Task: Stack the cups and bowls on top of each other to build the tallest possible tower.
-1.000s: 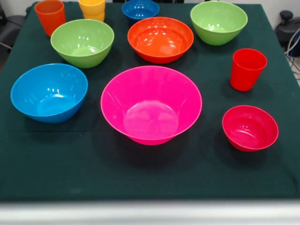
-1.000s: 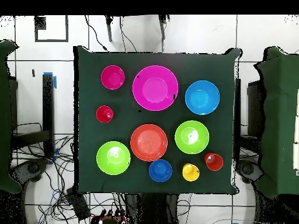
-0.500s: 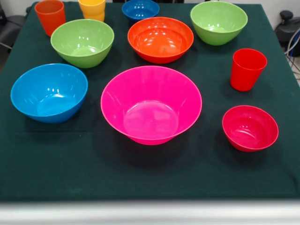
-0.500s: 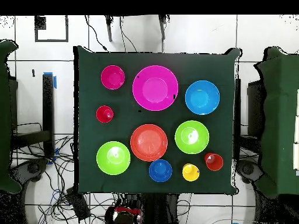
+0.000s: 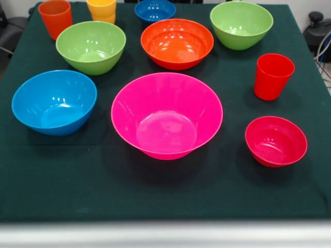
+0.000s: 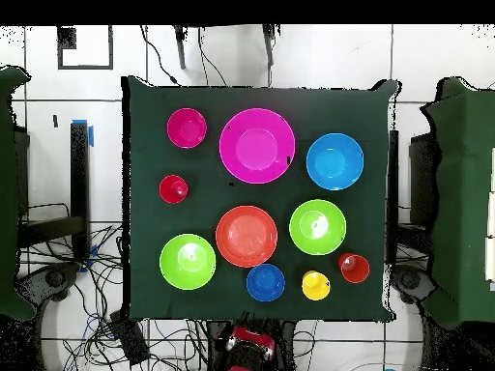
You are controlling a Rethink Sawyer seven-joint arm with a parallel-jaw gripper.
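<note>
All cups and bowls stand apart and upright on the dark green table [image 5: 165, 191]. The large pink bowl [image 5: 166, 116] is in the middle, the sky blue bowl [image 5: 54, 102] to its left and the small red bowl [image 5: 275, 140] to its right. Behind them are two lime green bowls [image 5: 91, 46] [image 5: 241, 24], the orange bowl [image 5: 177, 43] and the small dark blue bowl [image 5: 155, 10]. The red cup [image 5: 272, 76] stands at the right. The orange cup [image 5: 55, 18] and yellow cup [image 5: 102, 10] stand at the far left. Only a red part of the arm [image 6: 249, 346] shows, beyond the table's bottom edge in the overhead view.
Cables lie on the tiled floor [image 6: 58, 193] round the table. More dark green covered furniture [image 6: 462, 193] stands at either side in the overhead view. A pale strip [image 5: 165, 232] runs along the table's front edge.
The red part of the arm has moved to the right along the bottom of the overhead view. No cup or bowl has moved.
</note>
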